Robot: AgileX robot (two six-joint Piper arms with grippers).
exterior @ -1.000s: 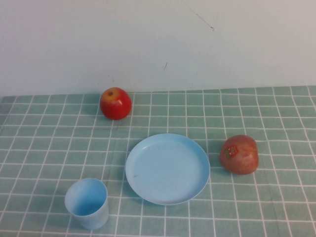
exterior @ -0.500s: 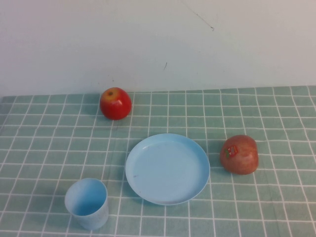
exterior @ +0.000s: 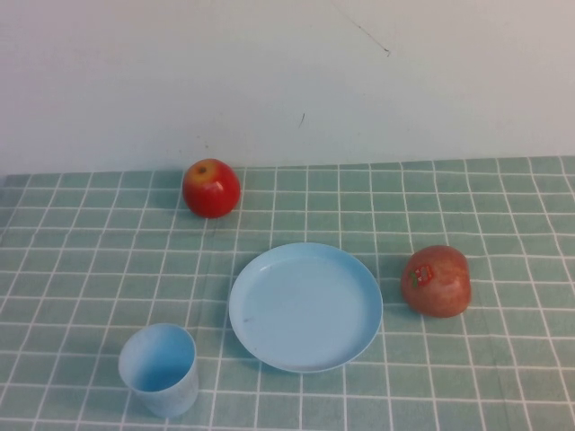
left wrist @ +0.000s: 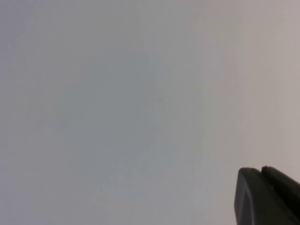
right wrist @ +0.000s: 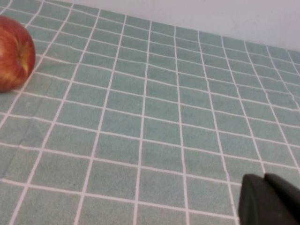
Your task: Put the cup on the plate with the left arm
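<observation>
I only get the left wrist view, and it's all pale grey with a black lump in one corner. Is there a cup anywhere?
Observer: Yes. In the high view the cup stands upright on the checked cloth, at the near left.
Operator: And a plate?
Observer: The plate lies to the cup's right, apart from it, with nothing on it.
Operator: What's the black lump?
Observer: Part of the left gripper, which is nowhere in the high view, so not near the cup.
Operator: Is there another arm?
Observer: Yes. The right gripper hangs over bare cloth, in its own wrist view only.
</observation>
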